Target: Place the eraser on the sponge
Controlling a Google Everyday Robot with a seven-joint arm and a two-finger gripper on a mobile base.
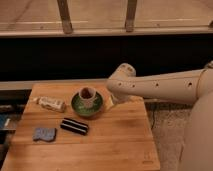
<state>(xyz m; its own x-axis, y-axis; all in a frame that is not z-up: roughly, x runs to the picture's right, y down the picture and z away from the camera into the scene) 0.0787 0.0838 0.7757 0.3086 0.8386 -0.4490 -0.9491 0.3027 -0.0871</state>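
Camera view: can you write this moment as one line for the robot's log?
eraser: on table, right of sponge, apart | gripper: over table's back edge, right of green bowl | task: not yet done

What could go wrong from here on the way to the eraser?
The gripper hangs right of the bowl; a straight path to the eraser could clip the bowl or its cup. The sponge lies near the edge of the table, so a nudge could push it off.

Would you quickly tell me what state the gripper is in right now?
Gripper: state cannot be told; it hangs beside the round green bowl, apart from the black striped eraser block.
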